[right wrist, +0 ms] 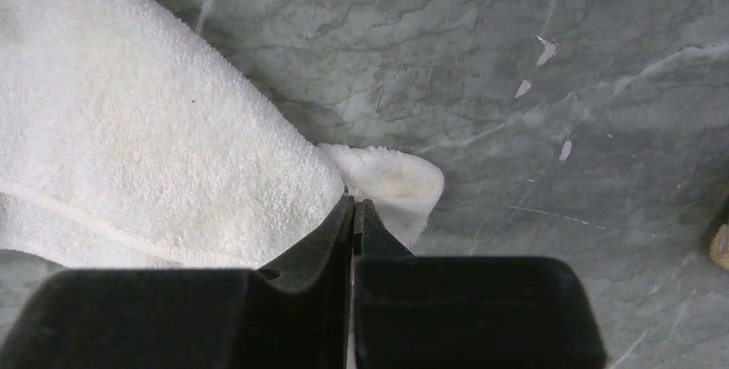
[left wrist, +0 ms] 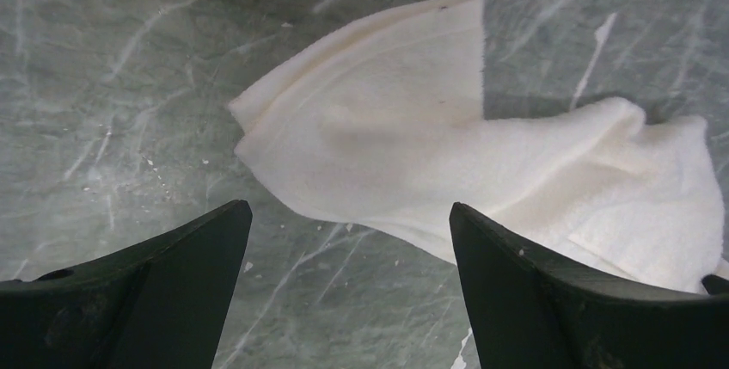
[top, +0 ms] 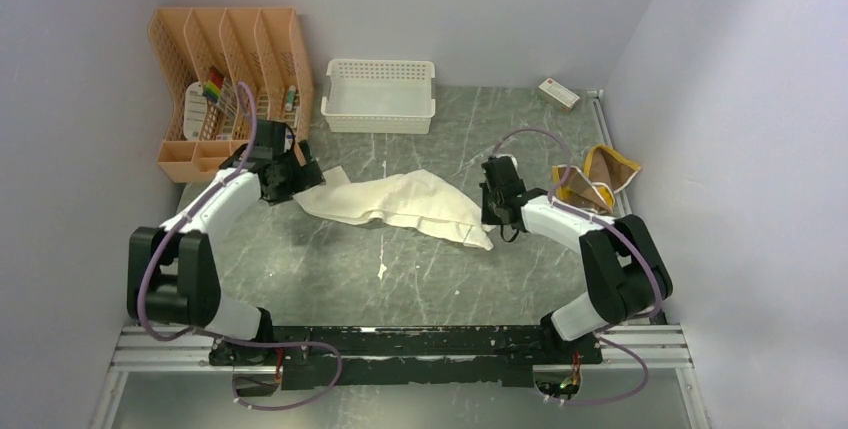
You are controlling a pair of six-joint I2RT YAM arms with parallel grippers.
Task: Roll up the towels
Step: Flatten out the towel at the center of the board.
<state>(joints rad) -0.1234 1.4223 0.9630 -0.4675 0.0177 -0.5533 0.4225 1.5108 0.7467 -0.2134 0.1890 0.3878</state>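
lying crumpled on veined grey table [top: 330, 269], white towel [top: 400, 201], pale walls [top: 500, 9] around, left jaws spread, right jaws pressed together

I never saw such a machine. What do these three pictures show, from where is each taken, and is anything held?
Two robot arms with two-finger grippers stand at a grey marbled table. One picture looks down from above; the other two come from cameras on the wrists. On the table lie a white cloth towel, a mustard-yellow patterned towel, a white plastic lattice basket and an orange plastic file rack. The left gripper is open by the white towel; the right gripper is shut on its corner.
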